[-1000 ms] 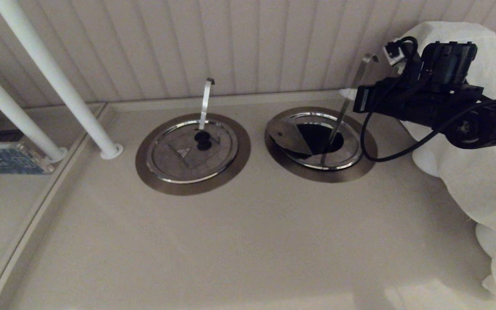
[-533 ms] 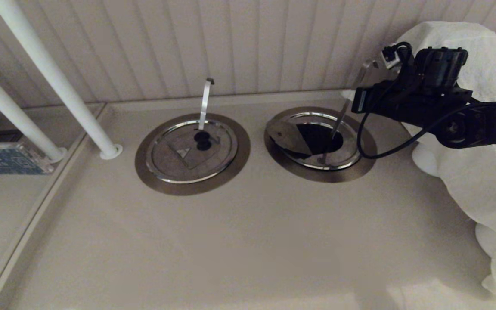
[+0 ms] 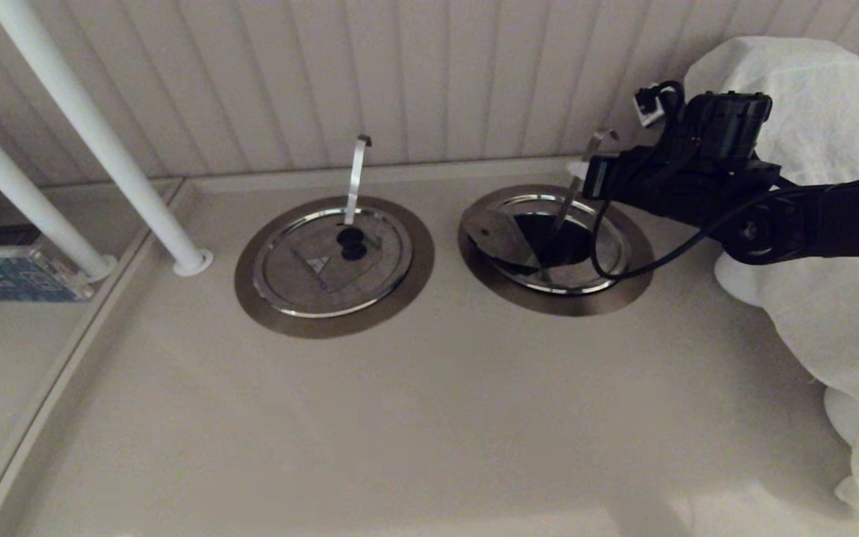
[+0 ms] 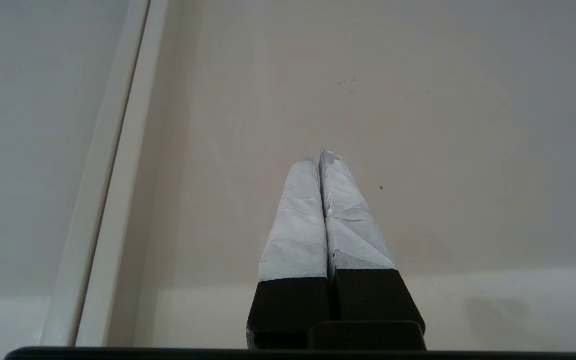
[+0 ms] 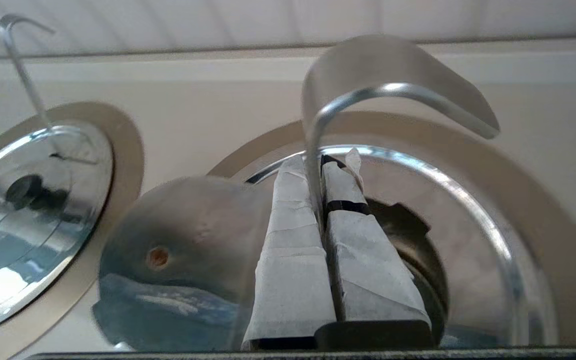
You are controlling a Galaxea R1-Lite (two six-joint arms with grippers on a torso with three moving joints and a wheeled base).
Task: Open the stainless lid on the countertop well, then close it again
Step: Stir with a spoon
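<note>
The stainless lid (image 3: 612, 250) lies on the right countertop well, inside its dull-brown ring (image 3: 549, 304). Its wedge flap (image 3: 500, 235) is folded back to the left, leaving a dark opening (image 3: 549, 239). No black knob shows on this lid. A flat steel utensil handle (image 3: 570, 198) rises out of the opening. My right gripper (image 3: 584, 177) is shut on this handle, above the well's far edge. The right wrist view shows the handle (image 5: 313, 135) pinched in the right gripper (image 5: 318, 165), with the flap (image 5: 193, 230) beside it. My left gripper (image 4: 320, 156) is shut and empty over bare counter.
The twin lid (image 3: 332, 261) with its hooked upright handle (image 3: 356, 175) sits closed on the left well. A white cloth (image 3: 832, 246) covers the right side under my right arm. Two white poles (image 3: 101, 142) slant at the left, and the panelled wall stands close behind both wells.
My right gripper has moved left and lower with the utensil handle, which now stands closer to the opening's middle. The flap stays folded open.
</note>
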